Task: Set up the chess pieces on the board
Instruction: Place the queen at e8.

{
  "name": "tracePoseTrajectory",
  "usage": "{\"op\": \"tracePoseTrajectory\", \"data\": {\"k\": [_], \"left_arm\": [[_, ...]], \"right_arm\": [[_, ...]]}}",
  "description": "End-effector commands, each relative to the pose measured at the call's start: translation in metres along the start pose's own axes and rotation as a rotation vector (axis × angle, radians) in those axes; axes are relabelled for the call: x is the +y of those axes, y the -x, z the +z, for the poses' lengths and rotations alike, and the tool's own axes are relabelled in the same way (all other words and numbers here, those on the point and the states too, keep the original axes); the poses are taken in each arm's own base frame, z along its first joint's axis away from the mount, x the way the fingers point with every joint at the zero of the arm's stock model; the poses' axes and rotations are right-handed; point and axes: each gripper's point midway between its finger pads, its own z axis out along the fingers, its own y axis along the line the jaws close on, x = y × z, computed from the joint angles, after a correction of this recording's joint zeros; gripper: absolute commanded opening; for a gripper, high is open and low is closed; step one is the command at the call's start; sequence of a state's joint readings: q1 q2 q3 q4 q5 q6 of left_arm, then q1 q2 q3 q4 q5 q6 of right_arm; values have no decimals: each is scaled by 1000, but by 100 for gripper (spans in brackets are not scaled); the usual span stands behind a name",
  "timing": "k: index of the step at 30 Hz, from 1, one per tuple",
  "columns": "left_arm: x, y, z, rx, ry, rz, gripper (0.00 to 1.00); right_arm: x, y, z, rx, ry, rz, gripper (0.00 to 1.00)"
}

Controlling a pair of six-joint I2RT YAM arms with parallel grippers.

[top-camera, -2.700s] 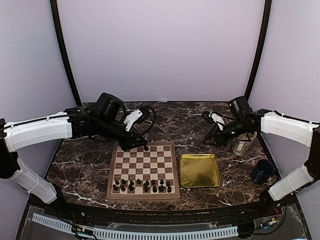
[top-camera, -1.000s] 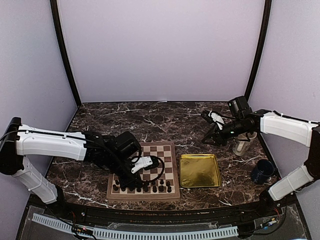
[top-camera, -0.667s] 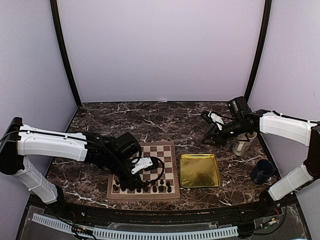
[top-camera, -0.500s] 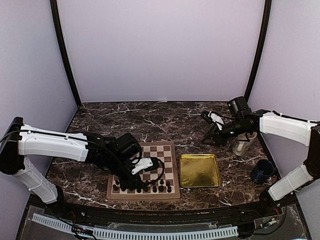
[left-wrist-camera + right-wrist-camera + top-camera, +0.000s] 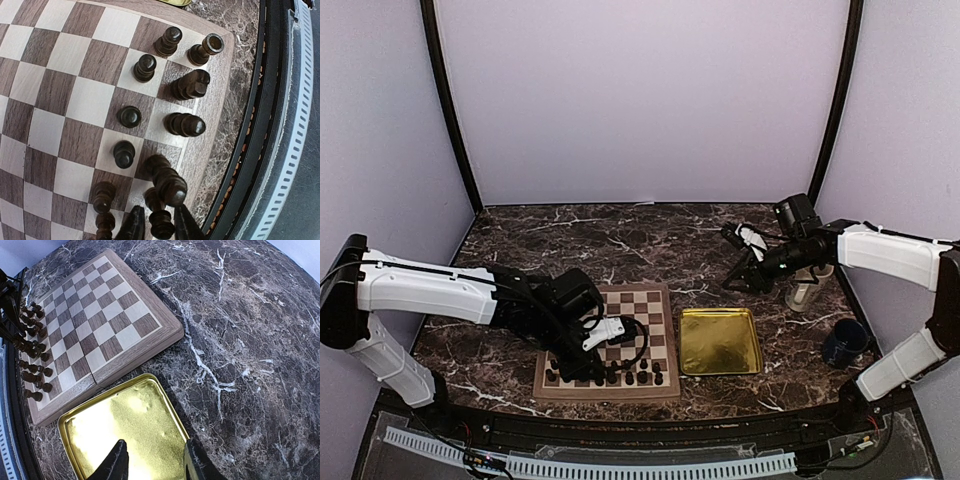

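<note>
From above, my left gripper point(image 5: 582, 365) is low over the lower left part of the board point(image 5: 655, 300), which lies in the lower middle of the frame. The chess pieces point(image 5: 635, 377) stand in two rows along its lower edge. My fingers are down among the leftmost ones, and the arm hides the grip from this angle. My right gripper point(image 5: 732, 283) hangs in the air at right of centre, above the marble table point(image 5: 520, 240). It is well apart from the board, up and to the right of the gold tray point(image 5: 720, 340), which lies just beside the board's right edge.

In my left wrist view, the board point(image 5: 75, 105) fills the left and middle of the frame. The chess pieces point(image 5: 130, 116) run in two lines down its right edge, from a rook point(image 5: 206, 47) on the corner square at upper right to the bottom edge. My left gripper point(image 5: 157, 212) comes in at bottom centre. Its fingers point(image 5: 134, 225) stand narrow on either side of one small piece point(image 5: 161, 227). I cannot tell whether they press it or merely flank it.

In my right wrist view, my right gripper point(image 5: 155, 460) shows at the bottom. Its fingers point(image 5: 116, 462) are parted with nothing between them, above the tray point(image 5: 130, 420). The board point(image 5: 100, 305) lies at upper left, with the chess pieces point(image 5: 32, 347) crowded along its left edge.
</note>
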State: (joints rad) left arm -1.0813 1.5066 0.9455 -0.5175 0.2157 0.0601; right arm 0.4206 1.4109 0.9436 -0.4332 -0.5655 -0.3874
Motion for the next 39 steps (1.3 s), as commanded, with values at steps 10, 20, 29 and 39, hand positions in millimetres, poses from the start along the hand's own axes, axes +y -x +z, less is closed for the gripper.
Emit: {"op": "tracePoseTrajectory", "data": {"k": [10,20,29,39], "left_arm": [[3,-9,0,26,26,15,23],[-1,-7,-1,18,3,19,29],[-2,-3,-16,-2,17,30,37],[24,35,-72,-143,180,116,50]], "right_arm": [[0,0,2,-10,14,-6,39],[1,1,2,-10,17,-6,39],[1,4,-1,-10,15,-9,39],[-5,42,-43,-28,-99,-71,40]]}}
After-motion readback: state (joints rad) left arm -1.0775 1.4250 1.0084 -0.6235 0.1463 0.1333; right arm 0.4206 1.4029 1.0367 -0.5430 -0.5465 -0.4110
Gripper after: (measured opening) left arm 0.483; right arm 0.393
